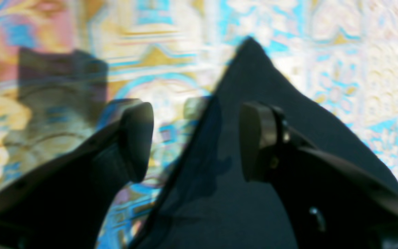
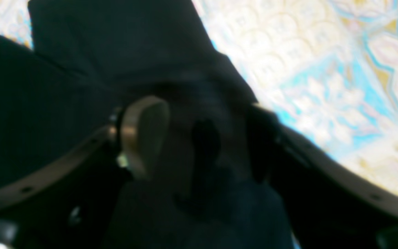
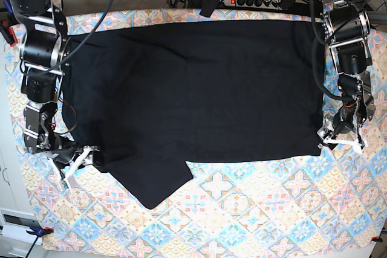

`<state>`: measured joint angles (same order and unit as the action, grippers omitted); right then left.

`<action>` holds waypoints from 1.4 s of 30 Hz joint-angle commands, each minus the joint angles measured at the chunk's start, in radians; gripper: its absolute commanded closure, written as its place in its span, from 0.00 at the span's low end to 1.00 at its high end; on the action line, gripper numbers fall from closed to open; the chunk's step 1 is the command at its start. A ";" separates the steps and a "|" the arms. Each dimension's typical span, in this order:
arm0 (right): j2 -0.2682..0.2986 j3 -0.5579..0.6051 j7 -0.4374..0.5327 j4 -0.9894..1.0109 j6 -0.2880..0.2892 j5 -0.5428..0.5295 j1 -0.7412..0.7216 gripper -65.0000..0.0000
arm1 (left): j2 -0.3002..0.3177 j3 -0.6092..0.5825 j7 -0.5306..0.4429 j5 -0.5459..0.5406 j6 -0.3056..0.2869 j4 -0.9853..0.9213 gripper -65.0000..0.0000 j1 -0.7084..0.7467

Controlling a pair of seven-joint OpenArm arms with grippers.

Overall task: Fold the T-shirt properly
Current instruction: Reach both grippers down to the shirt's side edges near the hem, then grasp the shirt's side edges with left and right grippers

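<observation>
On the left of the base view I had my right gripper [image 3: 77,162] open astride the T-shirt [image 3: 193,95] by its sleeve; the shirt lay spread across the patterned tabletop [image 3: 254,209], its far side folded in, the near side still to fold; my left gripper [image 3: 342,143] gaped empty over the hem corner

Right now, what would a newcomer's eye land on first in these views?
The big black T-shirt spread across the patterned tablecloth, one sleeve sticking out at the near edge. Then the two arms at its near corners: the left gripper open over a corner, the right gripper at the sleeve side.
</observation>
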<state>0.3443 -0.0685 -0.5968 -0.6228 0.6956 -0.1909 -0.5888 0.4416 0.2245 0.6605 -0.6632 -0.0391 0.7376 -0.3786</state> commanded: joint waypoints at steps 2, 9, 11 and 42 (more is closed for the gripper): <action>0.017 0.023 0.041 0.033 0.003 -0.009 -0.050 0.32 | 0.020 0.003 -0.014 -0.005 -0.002 0.017 0.45 -0.010; 0.017 0.074 0.205 0.156 0.003 -0.009 -0.076 0.31 | -0.013 0.002 -0.038 -0.003 -0.002 -0.057 0.45 -0.012; 0.017 0.069 0.226 0.166 0.003 -0.009 -0.076 0.31 | -0.033 0.000 -0.054 -0.003 -0.003 -0.057 0.45 -0.009; 0.083 0.068 0.401 0.208 0.003 0.264 -0.046 0.31 | -0.117 -0.106 0.045 -0.005 -0.008 0.271 1.00 0.163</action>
<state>0.4110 0.0036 -0.2260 -0.3992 0.6956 0.0902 -0.5987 0.3126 0.1169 0.7010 -0.6621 -0.0406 0.9916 -0.2001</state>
